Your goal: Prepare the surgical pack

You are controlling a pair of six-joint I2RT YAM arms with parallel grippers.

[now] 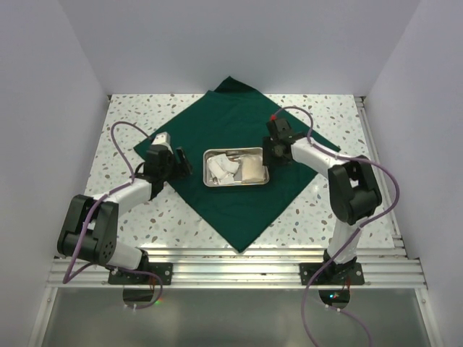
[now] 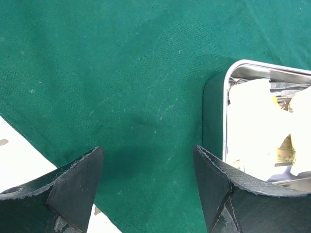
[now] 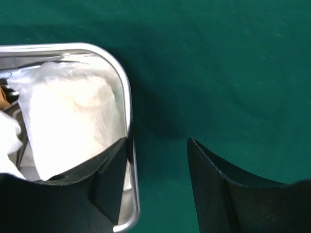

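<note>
A dark green drape (image 1: 231, 210) lies spread as a diamond on the table. On its middle sits a steel tray (image 1: 235, 150) with white gauze pads (image 1: 221, 170) in it. My left gripper (image 1: 181, 165) hovers open over the drape (image 2: 121, 73), just left of the tray's end (image 2: 226, 97), nothing between its fingers (image 2: 148, 148). My right gripper (image 1: 266, 153) stands open at the tray's right end: one finger lies inside the rim (image 3: 125, 92) over the gauze (image 3: 68, 116), the other over bare cloth (image 3: 218, 63). Steel instruments (image 2: 286, 86) peek out under the gauze.
The speckled tabletop (image 1: 130, 108) shows around the drape. White walls close in the left, back and right. An aluminium rail (image 1: 231, 264) with both arm bases runs along the near edge. The drape's far corner (image 1: 233, 85) reaches the back wall.
</note>
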